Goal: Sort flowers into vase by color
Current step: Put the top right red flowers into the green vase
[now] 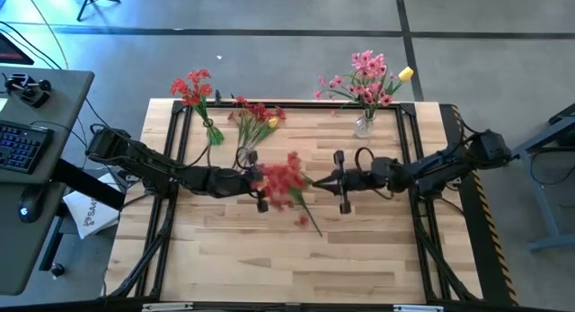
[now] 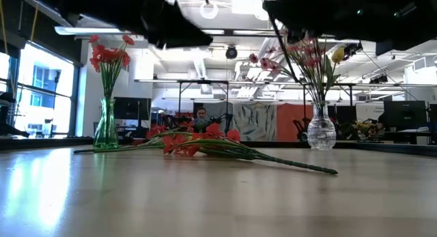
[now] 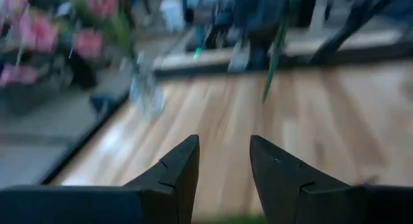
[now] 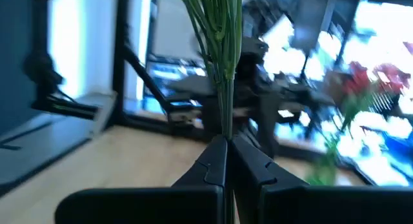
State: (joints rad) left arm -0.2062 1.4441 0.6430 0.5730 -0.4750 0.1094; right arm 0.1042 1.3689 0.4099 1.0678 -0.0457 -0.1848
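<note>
My right gripper [image 1: 316, 180] [image 4: 227, 143] is shut on the green stem of a red flower spray. Its blossoms [image 1: 286, 175] show blurred between my two grippers, over the table's middle. My left gripper [image 1: 266, 188] [image 3: 223, 166] is open and empty, just left of those blossoms. Another red spray [image 2: 205, 138] lies flat on the table, its long stem [image 2: 300, 165] [image 1: 314, 224] pointing toward the near right. A loose heap of red and yellow flowers [image 1: 256, 119] lies flat at the far middle. Both grippers hang well above the table in the low view. My right gripper pinches the spray's green stems [image 4: 224, 117] between its two fingers, where the stems run together below the branching part. The fingers are level and come from the table's right. The spray is clear of the table, and its stem's lower part [image 3: 273, 62] hangs below the gripper.
A green vase [image 2: 106, 128] with red flowers [image 1: 193, 85] stands at the far left. A clear glass vase [image 1: 364, 125] [image 2: 321, 131] with pink flowers and a yellow bloom [image 1: 406, 75] stands at the far right. A black frame rims the wooden table [image 1: 225, 258], whose near half is bare.
</note>
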